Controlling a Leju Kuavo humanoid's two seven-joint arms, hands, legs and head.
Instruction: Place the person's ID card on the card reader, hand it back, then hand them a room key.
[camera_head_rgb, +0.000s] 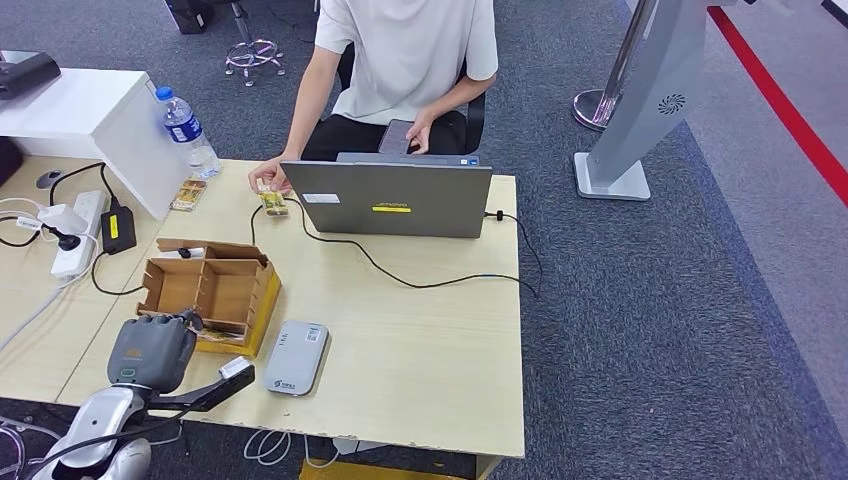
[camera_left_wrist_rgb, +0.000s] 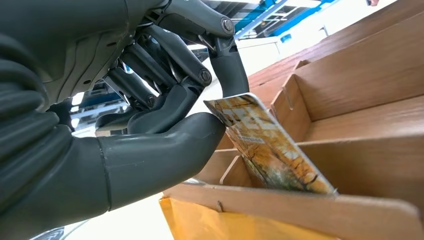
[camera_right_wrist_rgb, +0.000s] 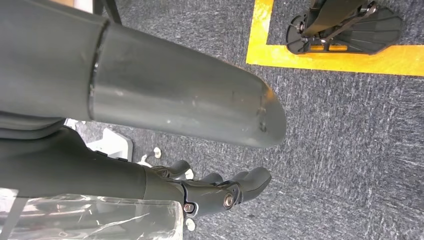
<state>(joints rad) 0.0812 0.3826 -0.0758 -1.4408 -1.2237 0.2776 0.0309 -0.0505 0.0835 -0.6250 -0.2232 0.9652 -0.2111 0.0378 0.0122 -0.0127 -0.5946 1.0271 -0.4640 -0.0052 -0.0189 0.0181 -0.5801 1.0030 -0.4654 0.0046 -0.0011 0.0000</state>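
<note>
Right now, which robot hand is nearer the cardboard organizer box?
Left. The left hand is at the cardboard organizer box, pinching a card that stands in a compartment. The right hand hangs down over the grey carpet, away from the table.

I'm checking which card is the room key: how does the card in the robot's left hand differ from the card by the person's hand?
The card in the left hand is pinched between thumb and finger, tilted on edge in the wooden box; the other card lies flat on the table. The first is at the robot's side, the second at the far edge by the person's hand, beside the laptop. Both show a yellowish printed face.
</note>
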